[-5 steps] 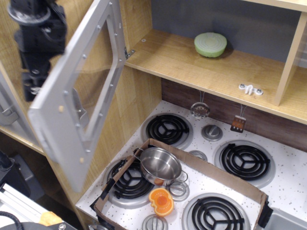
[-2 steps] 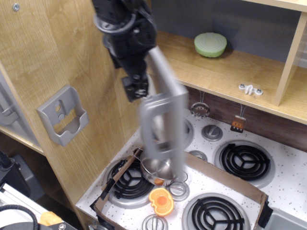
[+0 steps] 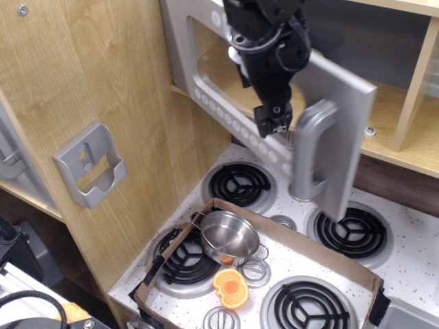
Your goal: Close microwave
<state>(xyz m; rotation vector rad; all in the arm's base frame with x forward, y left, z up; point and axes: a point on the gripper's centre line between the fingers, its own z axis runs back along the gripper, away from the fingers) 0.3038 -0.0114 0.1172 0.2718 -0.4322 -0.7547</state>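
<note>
The microwave's grey door [image 3: 226,89] with its clear window and row of round buttons hangs partly swung across the wooden shelf opening, at an angle to it. Its curved silver handle [image 3: 310,147] sticks out at the free right edge. My black gripper [image 3: 274,122] presses against the door's outer face just left of the handle, arm coming down from the top. I cannot tell whether the jaws are open or shut. The shelf contents behind the door are hidden.
A small grey wall holder [image 3: 90,171] is fixed on the wooden side panel at left. Below, a toy stove with black burners [image 3: 239,185] carries a cardboard tray [image 3: 302,248] holding a steel pot [image 3: 230,236] and an orange piece [image 3: 230,286].
The door has swung from wide open at the left, through edge-on, to most of the way across the opening. My gripper moved right along with it, pushing on its face.
</note>
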